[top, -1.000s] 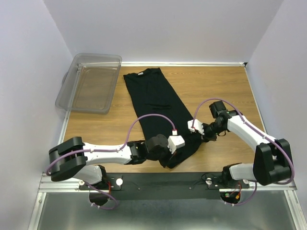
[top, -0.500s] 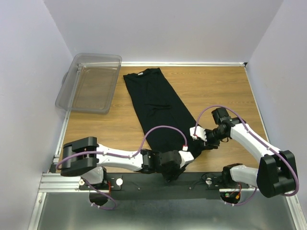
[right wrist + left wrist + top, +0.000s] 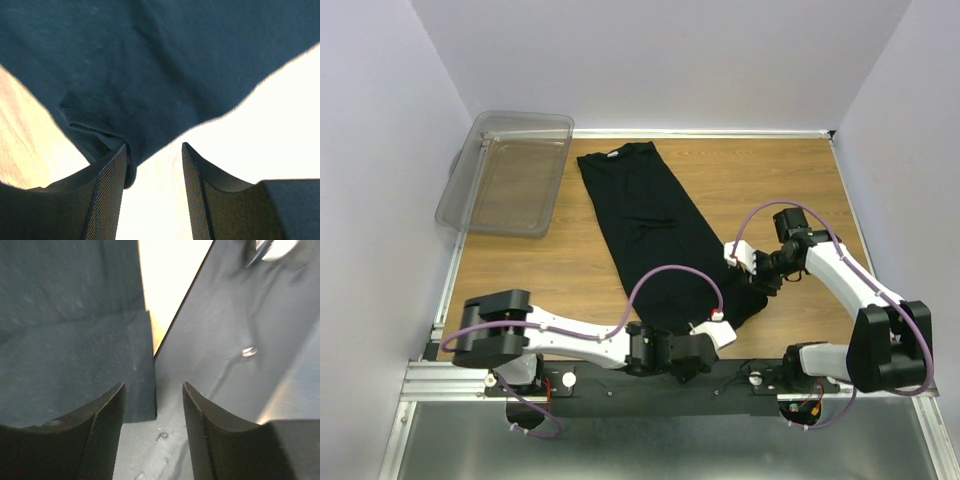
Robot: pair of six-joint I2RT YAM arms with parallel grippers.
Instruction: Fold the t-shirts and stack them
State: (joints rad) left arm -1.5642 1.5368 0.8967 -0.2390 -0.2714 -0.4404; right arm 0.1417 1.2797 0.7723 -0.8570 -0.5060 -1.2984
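One black t-shirt (image 3: 655, 225) lies on the wooden table, folded lengthwise into a long strip running from the back centre to the near right. My left gripper (image 3: 704, 346) hangs at the table's near edge, just past the shirt's near end. In the left wrist view the left gripper (image 3: 154, 407) is open over the grey rail with nothing between its fingers, and the t-shirt (image 3: 75, 340) is to its left. My right gripper (image 3: 758, 279) sits at the shirt's near right corner. The right wrist view shows it (image 3: 152, 170) open over bare wood, the t-shirt (image 3: 150, 65) hem beside its left finger.
A clear plastic bin (image 3: 510, 172) stands at the back left, overhanging the table's left edge. The black rail (image 3: 650, 385) with both arm bases runs along the near edge. Bare wood (image 3: 770, 185) lies to the right of the shirt. Walls close in on three sides.
Both grippers have opened and let go of the shirt's near end, which is still rumpled at its right corner. The left arm has swung toward the near edge; the right gripper has drawn slightly right.
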